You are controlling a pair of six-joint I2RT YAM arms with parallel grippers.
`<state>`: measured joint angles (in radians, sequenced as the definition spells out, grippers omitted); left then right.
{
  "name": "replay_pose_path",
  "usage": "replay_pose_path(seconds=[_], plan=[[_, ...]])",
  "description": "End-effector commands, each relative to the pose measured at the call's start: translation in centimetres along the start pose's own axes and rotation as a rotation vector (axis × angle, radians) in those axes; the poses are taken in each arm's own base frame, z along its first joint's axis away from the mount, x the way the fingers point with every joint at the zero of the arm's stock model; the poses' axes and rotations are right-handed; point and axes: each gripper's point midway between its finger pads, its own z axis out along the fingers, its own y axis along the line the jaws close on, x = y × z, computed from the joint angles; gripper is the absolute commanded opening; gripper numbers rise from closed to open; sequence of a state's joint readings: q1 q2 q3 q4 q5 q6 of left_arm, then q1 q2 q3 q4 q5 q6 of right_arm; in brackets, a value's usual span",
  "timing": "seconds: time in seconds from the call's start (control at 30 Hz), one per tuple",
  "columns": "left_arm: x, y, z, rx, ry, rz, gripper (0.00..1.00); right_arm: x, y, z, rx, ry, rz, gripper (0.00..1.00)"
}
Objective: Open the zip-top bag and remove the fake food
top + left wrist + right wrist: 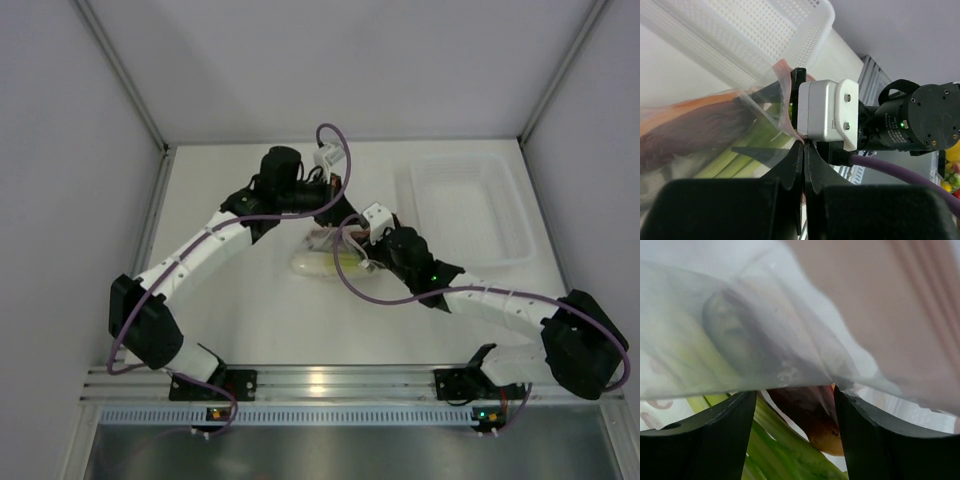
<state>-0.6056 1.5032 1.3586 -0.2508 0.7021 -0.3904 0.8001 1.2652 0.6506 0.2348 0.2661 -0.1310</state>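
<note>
Centrally on the table, the zip-top bag is found near the clear tray, on its left, with the fake food enclosed. The left gripper is closed tight on the pink zip strip; the right gripper is spread wide, and its view is largely blocked by draped bag film.

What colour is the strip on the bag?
Pink-red: the zip strip shows clearest in the left wrist view.
</note>
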Motion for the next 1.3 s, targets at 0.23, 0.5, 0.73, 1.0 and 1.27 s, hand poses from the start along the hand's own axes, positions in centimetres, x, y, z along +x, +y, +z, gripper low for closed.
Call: replay_pose_path(seconds=[0.23,0.5,0.73,1.0,1.27], plan=[[-3.5,-1.8,-1.6,0.058,-0.076,0.216,0.0,1.2,3.7,0.7,-0.169,0.075,-0.148,0.63],[-3.3,-4.7,-2.9,0.161,-0.068,0.248,0.0,0.1,1.7,2.6,-0.013,-0.012,-0.136,0.48],[-3.6,-4.3,-3.1,0.128,-0.085,0.249,0.0,-0.3,3.2,2.7,-0.093,-0.059,-0.128,0.17],[-4.3,-1.3,-2.4,0.004,-0.113,0.204,0.0,-2.3,3.9,1.2,-0.161,-0.116,-0.111,0.0],[-3.9,1.6,-1.7,-0.102,-0.121,0.146,0.0,-5.4,5.0,-0.1,-0.225,-0.164,-0.06,0.0]])
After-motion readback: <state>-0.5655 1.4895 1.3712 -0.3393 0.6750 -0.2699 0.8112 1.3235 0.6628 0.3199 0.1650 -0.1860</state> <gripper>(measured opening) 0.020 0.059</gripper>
